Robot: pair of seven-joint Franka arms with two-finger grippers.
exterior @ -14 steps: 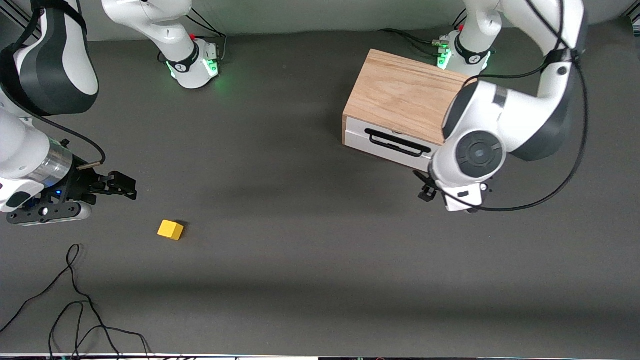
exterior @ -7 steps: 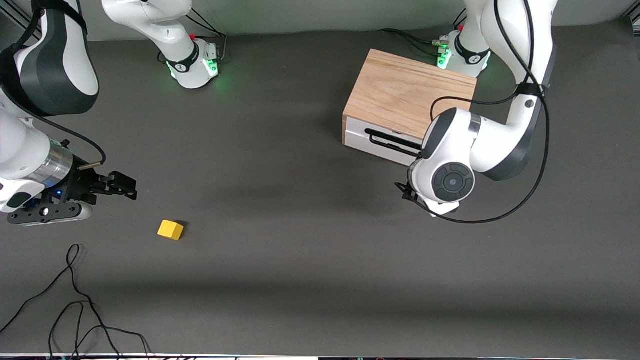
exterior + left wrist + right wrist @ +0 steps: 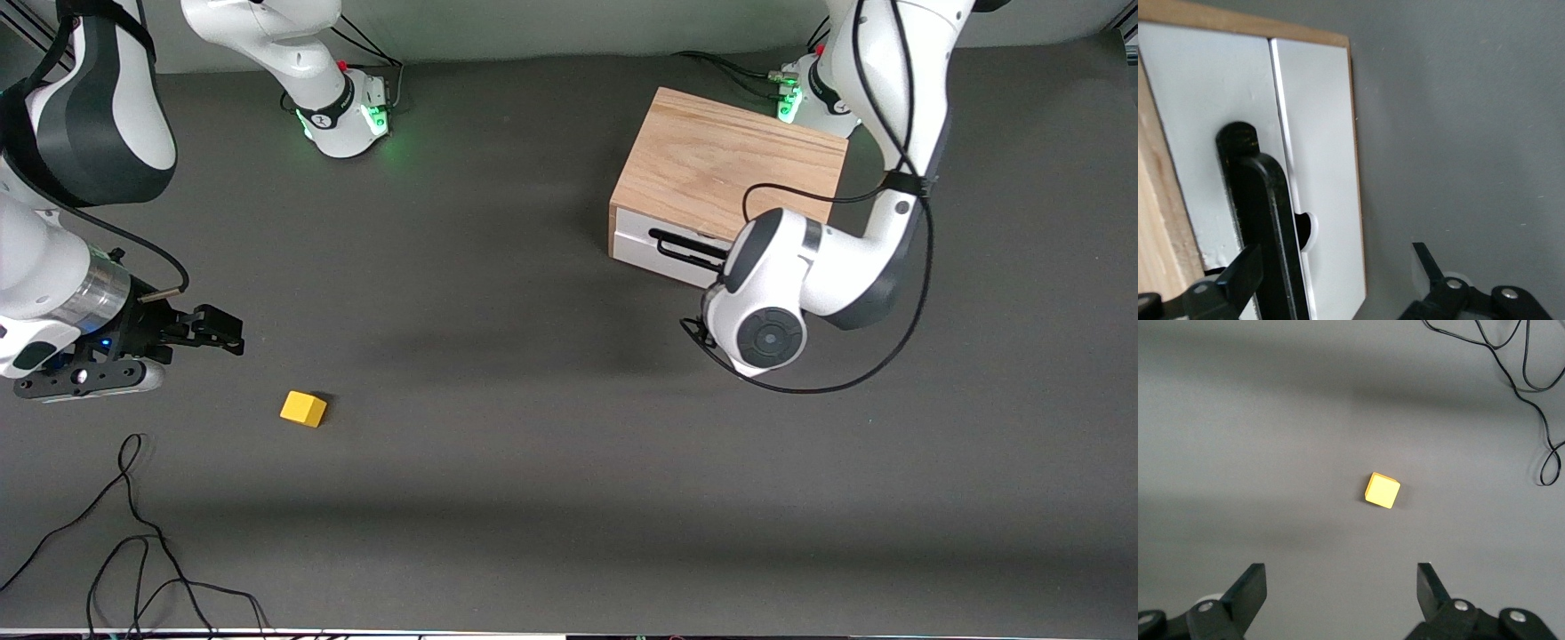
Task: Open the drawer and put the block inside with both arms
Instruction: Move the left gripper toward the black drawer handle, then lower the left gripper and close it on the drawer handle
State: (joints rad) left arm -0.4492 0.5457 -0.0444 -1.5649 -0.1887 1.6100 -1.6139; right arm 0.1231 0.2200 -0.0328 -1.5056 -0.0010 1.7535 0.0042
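The light wooden box (image 3: 729,164) stands toward the left arm's end of the table. Its drawer (image 3: 645,252) looks shut, white front and black wire handle (image 3: 689,251) facing the front camera. The left arm's wrist (image 3: 756,329) hangs over the drawer front's end and hides its gripper there. In the left wrist view the left gripper (image 3: 1336,267) is open just in front of the drawer (image 3: 1321,133), one finger (image 3: 1245,273) at the handle (image 3: 1265,213). The yellow block (image 3: 303,409) lies on the table. My right gripper (image 3: 218,329) is open above the table beside it, with the block (image 3: 1382,491) ahead of the gripper (image 3: 1340,583).
Loose black cables (image 3: 133,533) lie on the table nearer the front camera at the right arm's end, and show in the right wrist view (image 3: 1531,373). The green-lit bases (image 3: 342,111) (image 3: 805,89) stand along the table's edge farthest from the front camera.
The left arm's wrist has swung from the box's corner along the drawer front toward the handle. The right arm and the block have not moved.
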